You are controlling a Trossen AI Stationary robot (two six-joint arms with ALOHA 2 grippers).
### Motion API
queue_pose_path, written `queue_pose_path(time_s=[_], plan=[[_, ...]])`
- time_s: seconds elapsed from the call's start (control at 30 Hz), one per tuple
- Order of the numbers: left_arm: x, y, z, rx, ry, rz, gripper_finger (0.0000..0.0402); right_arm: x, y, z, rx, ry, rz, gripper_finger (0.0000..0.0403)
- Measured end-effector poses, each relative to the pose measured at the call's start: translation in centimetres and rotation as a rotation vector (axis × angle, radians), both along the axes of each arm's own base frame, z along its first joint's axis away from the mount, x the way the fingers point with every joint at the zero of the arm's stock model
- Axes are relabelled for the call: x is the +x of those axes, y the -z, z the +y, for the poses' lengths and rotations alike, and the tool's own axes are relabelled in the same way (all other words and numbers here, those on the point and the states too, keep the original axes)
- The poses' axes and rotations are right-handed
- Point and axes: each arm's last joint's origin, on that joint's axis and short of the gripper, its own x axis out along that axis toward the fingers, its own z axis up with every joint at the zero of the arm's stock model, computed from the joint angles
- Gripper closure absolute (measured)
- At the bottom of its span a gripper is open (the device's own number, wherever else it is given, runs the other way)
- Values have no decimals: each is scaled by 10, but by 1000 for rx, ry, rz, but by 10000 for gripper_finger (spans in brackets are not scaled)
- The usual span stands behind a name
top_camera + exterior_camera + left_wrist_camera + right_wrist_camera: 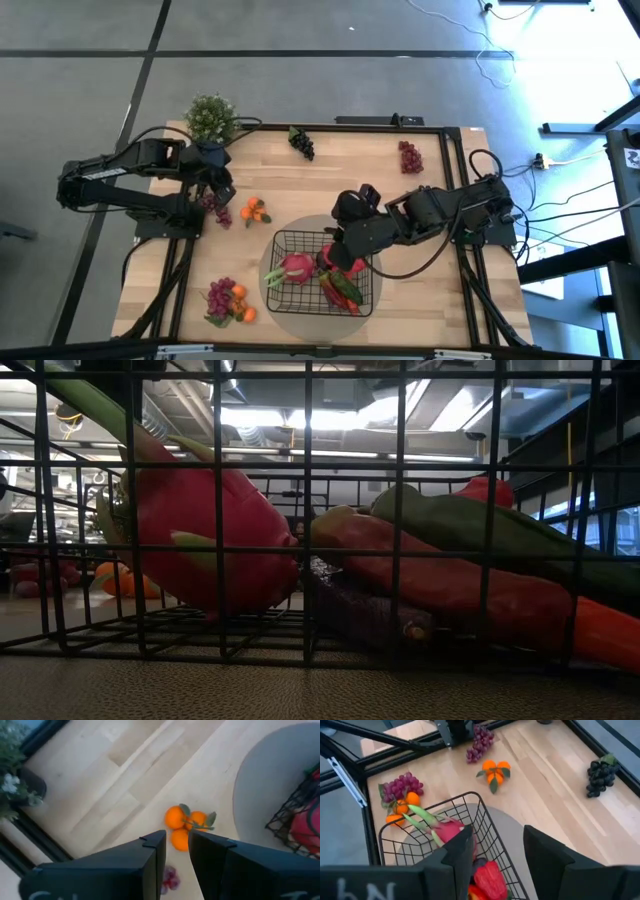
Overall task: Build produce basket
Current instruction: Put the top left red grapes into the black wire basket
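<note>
Currently: I have the left gripper (214, 200) empty above a purple grape bunch (480, 742) near the oranges (186, 824). Right gripper (497, 851), parted and empty, over the basket (282, 240). Next: move the right gripper away from the basket to the right.

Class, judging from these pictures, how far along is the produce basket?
Done: the basket holds the pink dragon fruit and red peppers. In hand: nothing; the left gripper is above a purple grape bunch. Left: orange clusters, black grapes, red grapes.
</note>
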Motion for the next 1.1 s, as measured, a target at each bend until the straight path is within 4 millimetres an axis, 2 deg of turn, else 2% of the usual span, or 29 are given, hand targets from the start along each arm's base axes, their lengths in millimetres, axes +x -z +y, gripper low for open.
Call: queue_pose_path(time_s=[0.17,0.27,0.43,0.63,0.9,1.0,1.1], plan=[[1,0,-1,-44,-14,-22,331,-3,1,-2,-20,9,27,247],[1,0,-2,-95,-26,-38,331,-11,-3,-12,-47,34,56,247],[1,0,-3,-170,-89,-68,330,-42,-18,-45,-98,115,154,250],[1,0,-3,-204,-149,-88,331,-73,-41,-89,24,181,141,250],[1,0,-2,-230,-215,-108,331,-93,-54,-116,152,124,143,249],[1,0,-2,-232,-221,-110,331,-99,-51,-126,167,153,158,249],[1,0,-2,-229,-217,-110,331,-112,-38,-134,169,192,209,249]])
